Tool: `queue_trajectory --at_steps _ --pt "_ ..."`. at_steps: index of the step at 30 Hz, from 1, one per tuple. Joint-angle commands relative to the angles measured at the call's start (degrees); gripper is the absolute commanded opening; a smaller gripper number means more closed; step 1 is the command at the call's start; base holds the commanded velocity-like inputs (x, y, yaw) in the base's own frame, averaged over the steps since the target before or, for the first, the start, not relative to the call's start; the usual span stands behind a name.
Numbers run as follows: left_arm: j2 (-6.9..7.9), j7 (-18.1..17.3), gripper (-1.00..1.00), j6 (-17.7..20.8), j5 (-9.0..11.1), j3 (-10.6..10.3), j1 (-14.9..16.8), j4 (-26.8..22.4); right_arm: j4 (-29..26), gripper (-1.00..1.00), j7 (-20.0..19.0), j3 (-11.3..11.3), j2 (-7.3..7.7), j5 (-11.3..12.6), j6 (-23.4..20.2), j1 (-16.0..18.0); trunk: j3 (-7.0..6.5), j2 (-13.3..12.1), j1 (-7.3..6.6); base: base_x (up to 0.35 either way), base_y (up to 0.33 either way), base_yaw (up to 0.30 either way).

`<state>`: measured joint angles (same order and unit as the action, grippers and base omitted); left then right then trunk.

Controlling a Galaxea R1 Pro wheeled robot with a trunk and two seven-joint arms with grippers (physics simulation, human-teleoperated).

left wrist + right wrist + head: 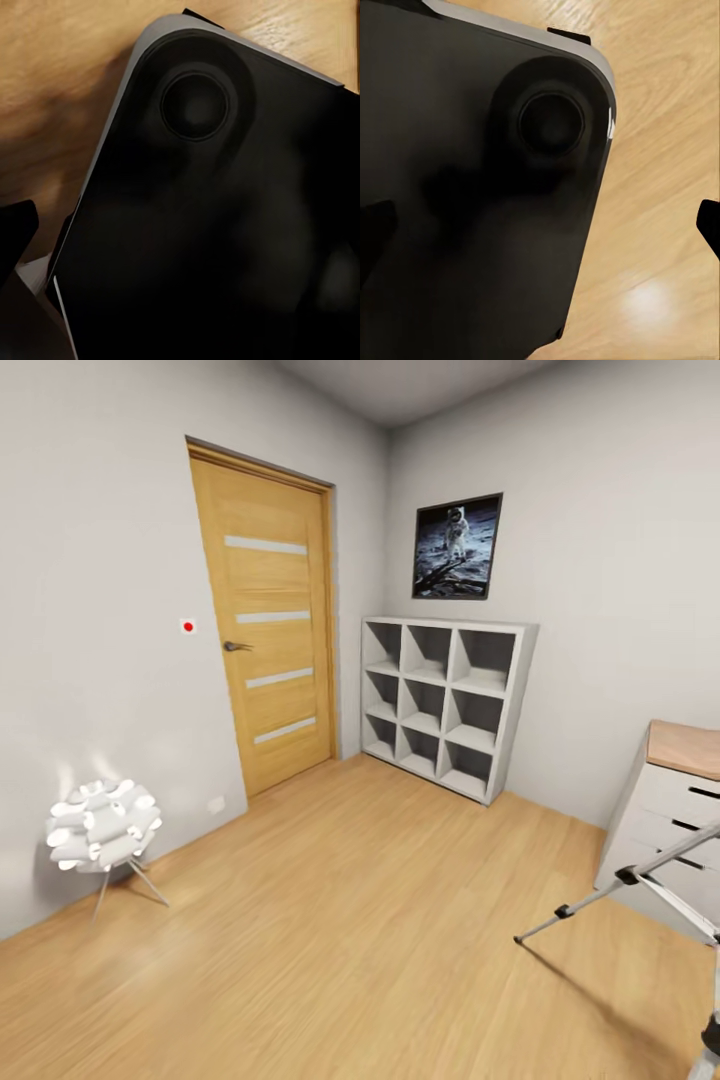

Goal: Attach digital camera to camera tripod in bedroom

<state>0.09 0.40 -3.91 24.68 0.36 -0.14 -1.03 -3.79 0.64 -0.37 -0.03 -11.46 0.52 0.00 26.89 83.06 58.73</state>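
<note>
Camera tripod [640,880] is showing at the right edge of the head view, silver-grey legs with black joints splaying over the wood plank floor [380,920], one black foot touching down on the planks; its head is cut off by the frame. Jaws on both arms: cannot tell how far open or whether holding anything, since the left wrist view is looking onto a dark rounded robot base [210,225] with a round cap, floor planks beyond it, and the right wrist view is looking onto the same kind of dark panel over the floor. Just beside the tripod, a white desk [670,800] with a wood top and drawers is standing against the right wall. Farther back, white cube shelves [445,705] are sitting in the corner under an astronaut picture [457,546]. Wooden door [268,625] is standing closed on the left wall, with a white petal lamp [102,830] glowing on the floor near it.
</note>
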Motion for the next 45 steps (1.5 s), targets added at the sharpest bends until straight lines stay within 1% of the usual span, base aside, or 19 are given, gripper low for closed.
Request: queue_trajectory --at_steps 1,16,20,35,45 --pt "0.00 0.0 1.00 -0.1 0.2 0.0 0.0 0.0 -0.1 1.00 0.1 -0.1 -0.01 -0.4 0.1 0.0 0.04 0.0 0.00 0.000 0.000 -0.286" --pt "0.00 0.0 1.00 -0.1 0.2 0.1 0.0 0.0 0.0 1.00 0.1 -0.1 -0.06 -0.4 0.1 0.0 0.04 0.0 0.00 0.000 0.000 -0.284" --pt "0.00 0.0 1.00 -0.1 0.2 0.1 0.0 0.0 0.0 1.00 0.1 0.0 -0.04 -0.5 0.1 0.0 0.04 0.0 0.00 0.000 0.000 -0.168" --pt "0.00 0.0 1.00 0.0 0.2 0.0 0.0 0.0 0.0 1.00 0.1 0.1 0.20 -0.8 0.2 0.0 0.04 0.0 0.00 0.007 0.000 -0.014" --pt "0.00 0.0 1.00 0.0 0.1 0.0 0.0 0.0 0.0 1.00 0.1 0.1 0.20 -0.8 0.2 0.0 0.04 0.0 0.00 0.201 -0.113 0.000"
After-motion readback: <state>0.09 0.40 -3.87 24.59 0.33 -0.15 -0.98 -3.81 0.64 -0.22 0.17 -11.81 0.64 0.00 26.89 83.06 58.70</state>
